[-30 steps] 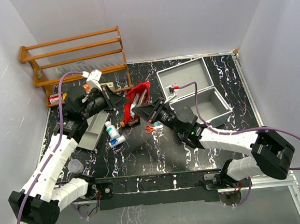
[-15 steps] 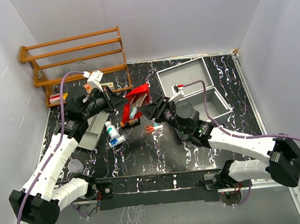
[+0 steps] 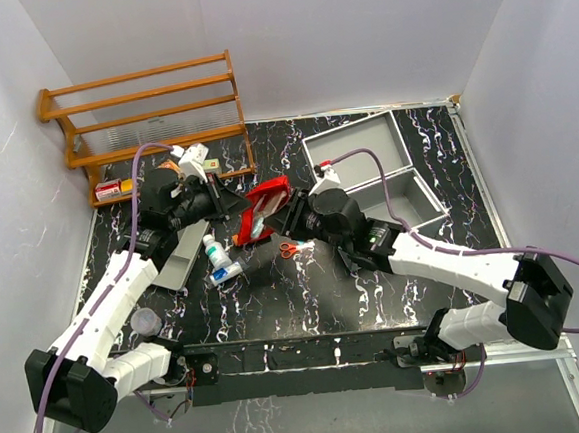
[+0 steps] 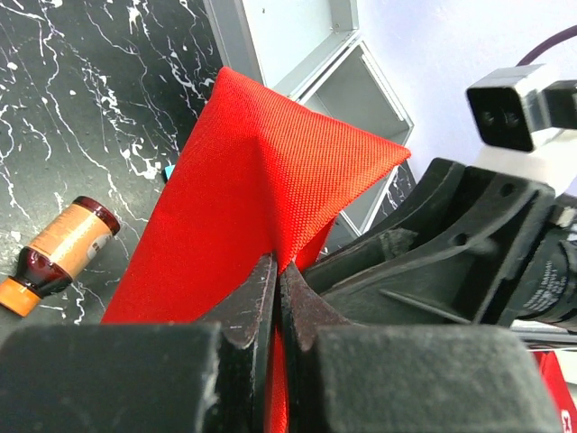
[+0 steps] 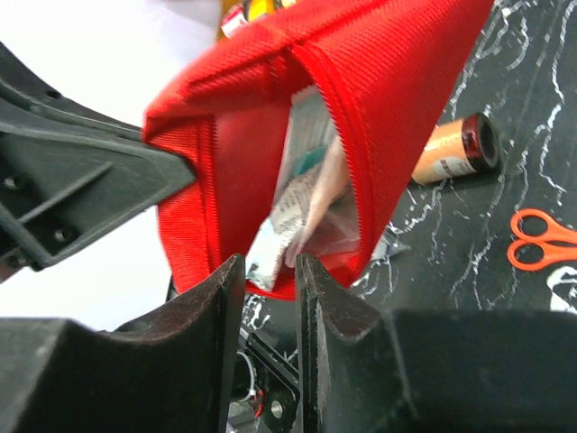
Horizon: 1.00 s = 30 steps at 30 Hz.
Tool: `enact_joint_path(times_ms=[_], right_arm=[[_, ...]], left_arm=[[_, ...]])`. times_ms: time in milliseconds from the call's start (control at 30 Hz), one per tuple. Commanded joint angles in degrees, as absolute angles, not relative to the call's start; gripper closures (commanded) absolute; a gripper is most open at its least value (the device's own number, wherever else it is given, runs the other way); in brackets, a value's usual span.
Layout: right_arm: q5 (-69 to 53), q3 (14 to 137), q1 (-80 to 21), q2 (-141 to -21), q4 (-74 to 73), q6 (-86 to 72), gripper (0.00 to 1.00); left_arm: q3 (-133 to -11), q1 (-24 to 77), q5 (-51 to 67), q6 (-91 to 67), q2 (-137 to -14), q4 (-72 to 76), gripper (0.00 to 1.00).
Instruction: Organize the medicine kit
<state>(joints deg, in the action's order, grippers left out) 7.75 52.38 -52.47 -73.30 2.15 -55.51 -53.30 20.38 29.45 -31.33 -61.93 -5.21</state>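
The red pouch (image 3: 265,204) hangs in the air between my two grippers, its mouth facing right. My left gripper (image 3: 231,205) is shut on a fold of the pouch's fabric (image 4: 261,162), with the fingertips (image 4: 261,280) pressed together. My right gripper (image 3: 289,218) is at the pouch's mouth (image 5: 406,81). Its jaws stand a narrow gap apart around the lower end of a clear packet (image 5: 293,207), and most of the packet sits inside the pouch. A brown bottle with an orange cap (image 5: 451,149) lies on the table under the pouch. It also shows in the left wrist view (image 4: 59,248).
Orange scissors (image 3: 288,248) lie just below the pouch. A white bottle and a white tube are beside a grey tray (image 3: 177,257) on the left. An open grey box (image 3: 370,160) stands at the back right. A wooden rack (image 3: 141,118) stands at the back left. A clear cup (image 3: 144,319) stands front left.
My right arm has moved down at the pouch's mouth. The pouch has been lowered and tipped flatter, and the packet now sits deeper inside it.
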Motion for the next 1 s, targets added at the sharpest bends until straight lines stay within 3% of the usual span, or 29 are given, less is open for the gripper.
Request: enact_joint_path(times_ms=[0,267,533,967], right_arm=[[8.59,56.03,-52.93,-74.83,-2.52,-56.64,0.75],[9.14,56.52,-54.02,-76.09,-7.97,-57.86,0.76],[9.64,55.88,-54.99,-75.15,-11.78,-58.42,0.75],[8.39,60.81,-57.37,-82.75,-16.71,-54.86,0.71]], left_arm=[[-53.41,20.50,32.32,-33.57,-62.59,-4.52,1.00],[-49.85,20.51,32.65,-41.71,-64.18,-6.02,1.00],[-40.78,20.54,32.45,-53.26,-63.03,2.12,1.00],[-32.63,20.53,31.65,-53.04,-61.99,6.40,1.00]])
